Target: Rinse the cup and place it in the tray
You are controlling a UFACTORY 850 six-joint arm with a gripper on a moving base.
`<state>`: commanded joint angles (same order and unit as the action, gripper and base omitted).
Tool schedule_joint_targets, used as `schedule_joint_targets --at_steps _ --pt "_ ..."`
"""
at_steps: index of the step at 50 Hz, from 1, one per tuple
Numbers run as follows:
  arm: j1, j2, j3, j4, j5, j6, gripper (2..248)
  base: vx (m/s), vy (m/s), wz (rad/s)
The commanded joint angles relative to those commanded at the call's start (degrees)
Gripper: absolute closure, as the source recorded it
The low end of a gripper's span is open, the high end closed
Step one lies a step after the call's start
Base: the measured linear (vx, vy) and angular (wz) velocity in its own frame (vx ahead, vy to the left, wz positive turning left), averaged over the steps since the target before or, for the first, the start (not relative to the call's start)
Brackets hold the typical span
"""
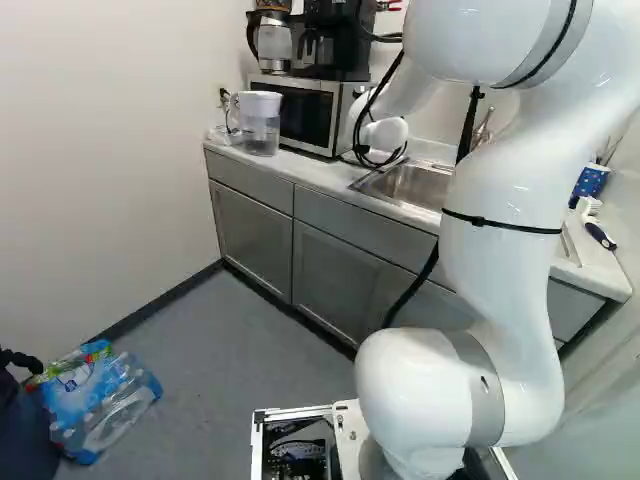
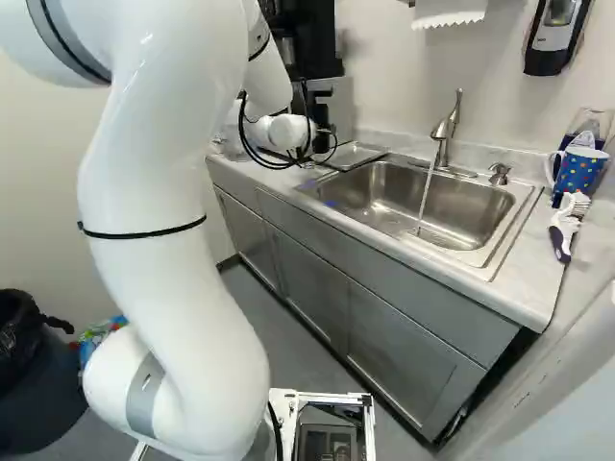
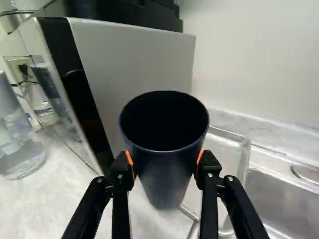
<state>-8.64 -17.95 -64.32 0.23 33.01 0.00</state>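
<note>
Inspection finding: the cup is clamped in the claw near the tray, and the water is running.

Nearest you, the white arm (image 2: 144, 269) rises from the foot of both base views, filling the left side of the right base view. At the lower left of the left base view, you find a pack of bottled water (image 1: 100, 395) on the floor (image 1: 240, 345).

Ahead of you stand the grey cabinets (image 2: 360, 317), under a pale counter (image 1: 325, 180). Toward the right edge of the right base view, note a brush (image 2: 565, 223) and a spotted blue mug (image 2: 578, 173).

In the wrist view, you see both orange pads of the claw (image 3: 166, 162) pressing the dark cup (image 3: 167, 172) from opposite sides. The cup's open mouth faces up toward the camera; you cannot tell whether its foot touches anything. The tray (image 3: 234, 142) lies beyond the claw, partly masked by the cup and one finger, on the counter next to the sink (image 2: 380, 202).

In the right base view, upper right of centre, a stream of water (image 2: 424, 200) falls from the faucet (image 2: 443, 130) into the sink.

Farther off, in the upper middle of the left base view, you have a clear pitcher (image 1: 260, 128) beside the microwave (image 1: 305, 115), with a coffee maker (image 1: 340, 45) on top.
</note>
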Motion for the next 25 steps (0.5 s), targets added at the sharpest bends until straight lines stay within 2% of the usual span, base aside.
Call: schedule_joint_targets --at_steps 25 --pt "-3.6 -0.8 -0.9 0.0 0.0 0.0 125 0.000 0.000 0.000"
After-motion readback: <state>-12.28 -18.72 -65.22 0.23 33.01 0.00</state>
